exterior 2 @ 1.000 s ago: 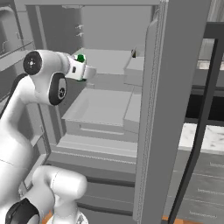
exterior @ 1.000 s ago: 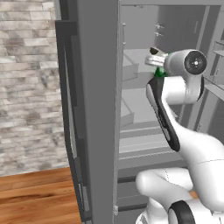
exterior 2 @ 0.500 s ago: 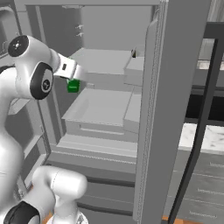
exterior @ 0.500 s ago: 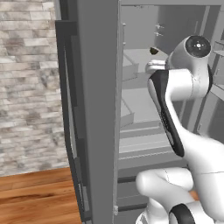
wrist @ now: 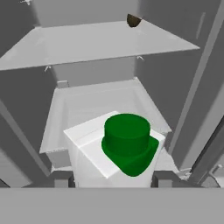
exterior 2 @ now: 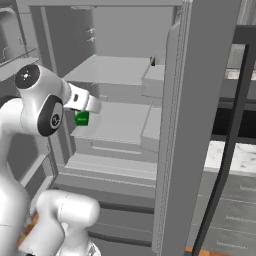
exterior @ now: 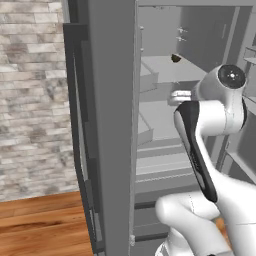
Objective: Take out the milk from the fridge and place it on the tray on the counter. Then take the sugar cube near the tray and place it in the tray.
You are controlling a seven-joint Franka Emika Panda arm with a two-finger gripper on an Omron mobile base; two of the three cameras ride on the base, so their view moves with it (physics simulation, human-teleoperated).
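My gripper [wrist: 113,177] is shut on the milk [wrist: 118,151], a small white carton with a green cap, which sits between the two dark fingertips [wrist: 61,177]. In the right base view the milk [exterior 2: 81,119] hangs under my hand in front of the fridge's pale middle shelf [exterior 2: 120,122], at the left of the opening. The fridge [exterior: 110,100] stands open, and its dark grey door [exterior 2: 210,100] is swung out on the right. A strip of the white marble counter [exterior 2: 242,156] lies beyond the door. The tray and the sugar cube are out of view.
A small dark brown thing [wrist: 133,19] lies at the back of the upper shelf [exterior 2: 112,70]. A shelf bin [wrist: 100,103] sits straight ahead of the carton. The fridge door's long dark handle is in front of the counter. A brick wall [exterior: 35,100] and wood floor [exterior: 40,225] are to the left.
The gripper has carried the milk down from the upper shelf level and back toward the fridge's front, a little to the left in the right base view.
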